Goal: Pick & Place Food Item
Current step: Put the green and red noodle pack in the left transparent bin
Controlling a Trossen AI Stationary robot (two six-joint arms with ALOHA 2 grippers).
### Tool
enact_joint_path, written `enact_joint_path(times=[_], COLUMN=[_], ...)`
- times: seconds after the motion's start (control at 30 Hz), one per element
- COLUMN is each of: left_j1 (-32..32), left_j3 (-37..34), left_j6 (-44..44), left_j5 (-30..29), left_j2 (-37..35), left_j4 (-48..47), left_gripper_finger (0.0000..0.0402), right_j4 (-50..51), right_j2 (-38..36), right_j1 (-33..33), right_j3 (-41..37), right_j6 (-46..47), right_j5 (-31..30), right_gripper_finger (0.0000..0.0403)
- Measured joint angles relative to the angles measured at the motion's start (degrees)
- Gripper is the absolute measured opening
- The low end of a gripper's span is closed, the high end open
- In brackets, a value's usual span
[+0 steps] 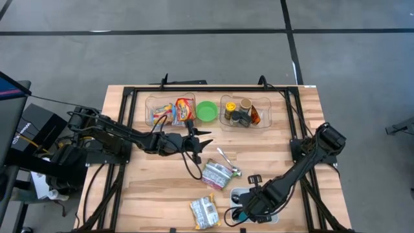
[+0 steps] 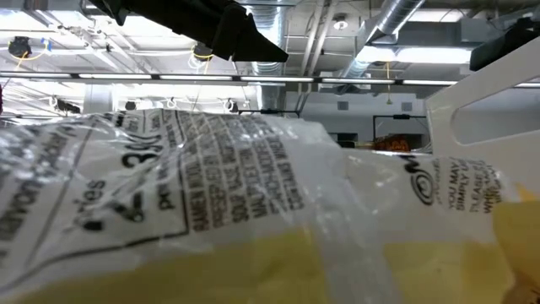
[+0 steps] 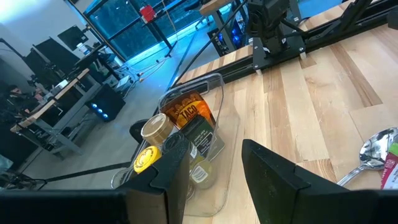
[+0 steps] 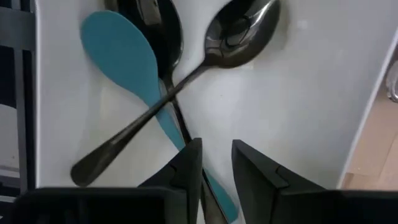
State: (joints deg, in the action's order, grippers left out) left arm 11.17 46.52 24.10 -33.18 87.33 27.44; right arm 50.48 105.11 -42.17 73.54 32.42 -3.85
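Down at the near edge of the wooden worktop (image 1: 155, 188), the right gripper (image 1: 242, 213) hangs directly over a white tray (image 4: 298, 87) that holds cutlery: a blue plastic spoon (image 4: 127, 59) crossed by a dark metal spoon (image 4: 239, 34), with another dark utensil partly under them. Its fingers (image 4: 189, 168) stand slightly apart just above the crossing handles and grip nothing. Near the middle of the worktop the left gripper (image 1: 202, 144) hovers with its fingers (image 3: 273, 177) parted and empty, pointing toward the right-hand clear bin (image 1: 264, 120), which holds a gold-lidded jar (image 3: 155, 127), an orange taco packet (image 3: 189, 112) and a yellow-capped bottle (image 3: 146, 158). A second clear bin (image 1: 150, 107) to the left holds colourful snack packets (image 1: 183, 110), and a green bowl (image 1: 207, 110) sits between the two bins. A crumpled green and pink food pouch (image 1: 217, 175) lies at the centre with a metal spoon (image 1: 226, 160) touching its far edge. A yellow noodle packet (image 1: 206, 212) lies by the near edge, beside the tray, and fills the low view.
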Motion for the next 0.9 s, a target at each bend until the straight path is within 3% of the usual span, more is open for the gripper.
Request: enact_joint_path(times=[0.6,0.9], left_j1=[0.01,0.01], left_j3=[0.00,0.00], left_j6=[0.00,-0.02], left_j5=[-0.01,-0.01], left_j2=[0.00,0.00], left_j4=[0.00,0.00], left_gripper_finger=[0.0140,0.0140], right_j4=[16.90,25.42], right_j2=[-0.34,-0.34], right_j1=[3.78,3.02], right_j3=[10.84,13.51], right_j6=[1.25,6.44], right_j5=[2.33,-6.61], right_gripper_finger=[0.0082,0.0079])
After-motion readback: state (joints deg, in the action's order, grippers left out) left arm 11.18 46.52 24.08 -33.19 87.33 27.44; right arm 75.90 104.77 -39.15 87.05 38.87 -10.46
